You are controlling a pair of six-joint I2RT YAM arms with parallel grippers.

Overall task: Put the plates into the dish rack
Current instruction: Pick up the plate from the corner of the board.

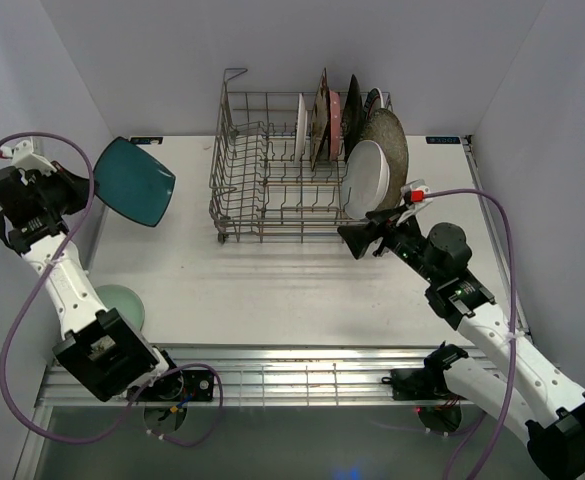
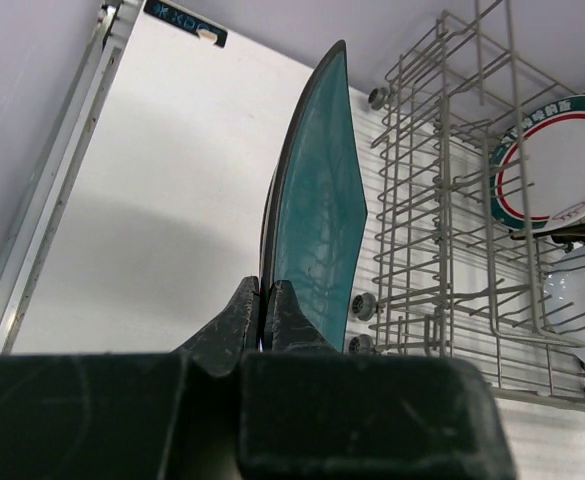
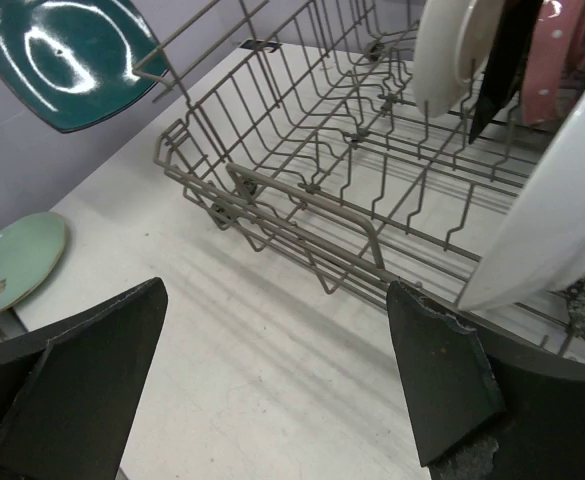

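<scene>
My left gripper (image 1: 90, 180) is shut on the rim of a teal square plate (image 1: 134, 180) and holds it in the air left of the dish rack (image 1: 262, 190). In the left wrist view the plate (image 2: 317, 210) stands edge-on between my closed fingers (image 2: 234, 318). Several plates stand in the rack's right end: a large white oval one (image 1: 366, 180), a speckled grey round one (image 1: 390, 140), a pink dotted one (image 1: 335, 120) and dark ones. My right gripper (image 1: 357, 238) is open and empty just in front of the rack's near right side, by the white plate (image 3: 562, 200).
A pale green plate (image 1: 122, 305) lies flat on the table at the near left, also in the right wrist view (image 3: 12, 262). The rack's left half (image 3: 302, 130) holds only bare tines. A metal rail (image 1: 272, 375) runs along the table's near edge.
</scene>
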